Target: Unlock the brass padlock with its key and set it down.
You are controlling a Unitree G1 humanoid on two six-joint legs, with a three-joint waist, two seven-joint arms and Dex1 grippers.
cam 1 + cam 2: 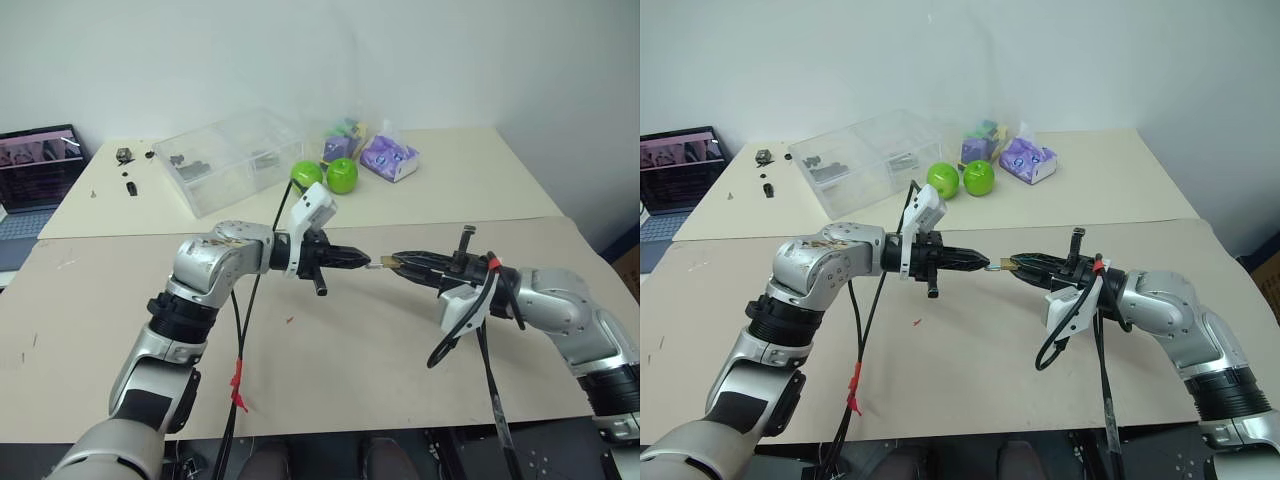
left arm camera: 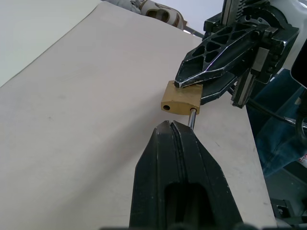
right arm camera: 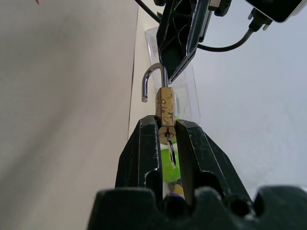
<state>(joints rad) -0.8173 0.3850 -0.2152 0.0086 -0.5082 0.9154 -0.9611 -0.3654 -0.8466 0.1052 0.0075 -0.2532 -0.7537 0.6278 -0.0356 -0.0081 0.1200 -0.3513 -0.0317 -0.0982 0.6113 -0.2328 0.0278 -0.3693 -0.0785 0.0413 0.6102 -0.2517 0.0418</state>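
Brass padlock [image 3: 165, 106] is clamped in the right gripper [image 3: 166, 132], shackle [image 3: 152, 79] swung open. Left gripper [image 2: 171, 128] is fully closed beside the shackle.

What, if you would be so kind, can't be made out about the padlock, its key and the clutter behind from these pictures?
- brass padlock in the eye views: too small, between left gripper and right gripper.
- key: right wrist view, its head tucked between the right gripper's fingers.
- shackle: one leg hidden by the left gripper's fingers.
- clear box: contents too small.
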